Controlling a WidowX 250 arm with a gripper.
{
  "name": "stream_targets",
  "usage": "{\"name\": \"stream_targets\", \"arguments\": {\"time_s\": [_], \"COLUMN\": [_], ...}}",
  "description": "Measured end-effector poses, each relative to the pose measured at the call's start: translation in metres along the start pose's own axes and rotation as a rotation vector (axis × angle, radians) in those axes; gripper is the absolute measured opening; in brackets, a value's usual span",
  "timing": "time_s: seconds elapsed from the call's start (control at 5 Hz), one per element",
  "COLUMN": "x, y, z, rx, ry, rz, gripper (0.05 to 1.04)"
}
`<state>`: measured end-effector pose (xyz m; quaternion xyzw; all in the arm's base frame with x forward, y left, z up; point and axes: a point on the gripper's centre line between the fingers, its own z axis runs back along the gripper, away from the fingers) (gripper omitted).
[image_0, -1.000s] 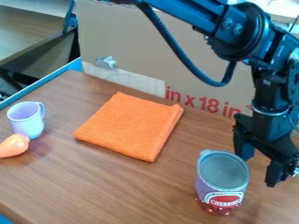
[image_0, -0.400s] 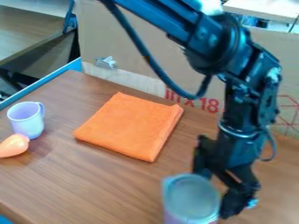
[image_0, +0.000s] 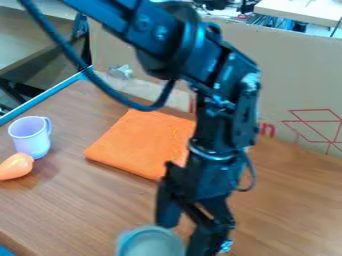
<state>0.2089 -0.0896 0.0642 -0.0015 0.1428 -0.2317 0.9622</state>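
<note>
Pale blue-grey round can (image_0: 150, 243), cut off by the bottom edge of the view, stands just to the viewer's left of my black two-finger gripper (image_0: 184, 236); its rim and flat, round top show, blurred, and what it contains cannot be told.

At far left, a smooth orange toy shaped like a pear or bulb (image_0: 16, 166) lies on the brown wood-grain table (image_0: 73, 200), partly outside the view. Right beside it stands a pale lavender plastic mug (image_0: 30, 142), upright, mouth open to the camera, handle turned toward the back right. Its pale inner wall shows; the toy lies outside it, in front of its lower left side, and whether the two touch cannot be told. A blue strip (image_0: 40, 100) borders the table's far left edge.

Near the middle, a folded orange cloth (image_0: 137, 142) lies flat, its right part hidden behind my black arm (image_0: 217, 125). The arm enters from the top edge, a dark cable looping beside it, and bends down toward the front of the table. My gripper points downward with its two fingers spread apart, a gap visible between them. They are close to the can; whether either one touches it cannot be told.

Behind the table, a tan cardboard panel (image_0: 294, 70) stretches to the right edge, marked at right with red lines.
</note>
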Motion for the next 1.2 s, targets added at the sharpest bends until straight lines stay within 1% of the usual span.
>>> {"name": "stream_targets", "arguments": {"time_s": [0.2,0.4,0.6,0.8,1.0,1.2], "x": [-0.010,-0.005,0.013,0.014,-0.019,-0.047], "y": [0.002,0.005,0.021,0.035,0.045,0.049], "z": [-0.009,-0.004,0.048,0.077,0.106,0.106], "rx": [-0.028,-0.032,-0.033,-0.005,0.062,0.076], "ry": [0.033,0.005,-0.201,-0.286,-0.319,-0.216], "rz": [0.016,0.014,0.050,0.095,0.190,0.208], "gripper": [1.000,1.000,1.000,1.000,1.000,1.000]}}
